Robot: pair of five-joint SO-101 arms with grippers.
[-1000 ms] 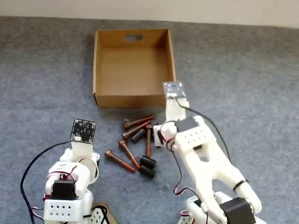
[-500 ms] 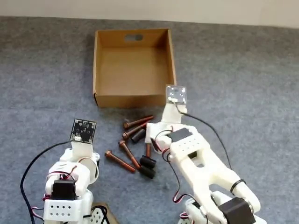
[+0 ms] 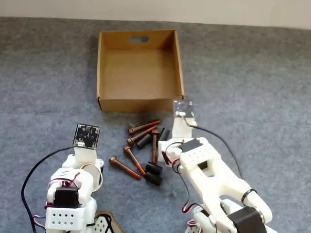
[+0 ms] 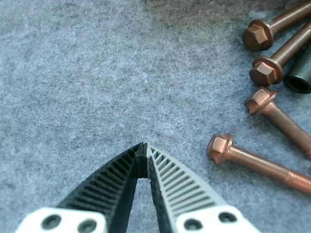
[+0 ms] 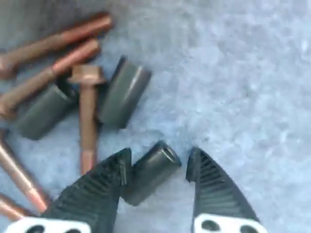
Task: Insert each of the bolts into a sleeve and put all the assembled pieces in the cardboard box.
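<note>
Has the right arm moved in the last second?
Yes. In the high view the right arm has drawn back from the cardboard box. Its tip was level with the box's front corner and now sits nearer the arm's base.

Support: grey felt-covered table (image 3: pixel 252 73) | Far side: open cardboard box (image 3: pixel 139 104), upright | Just in front of box: copper bolts (image 3: pixel 124 168) and black sleeves (image 3: pixel 153 169), lying loose in one cluster, several touching

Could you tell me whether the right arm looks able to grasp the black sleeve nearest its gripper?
Probably yes: the right gripper is open with the sleeve lying between its fingers, nothing covers it, and the nearest bolt lies outside the fingers.
</note>
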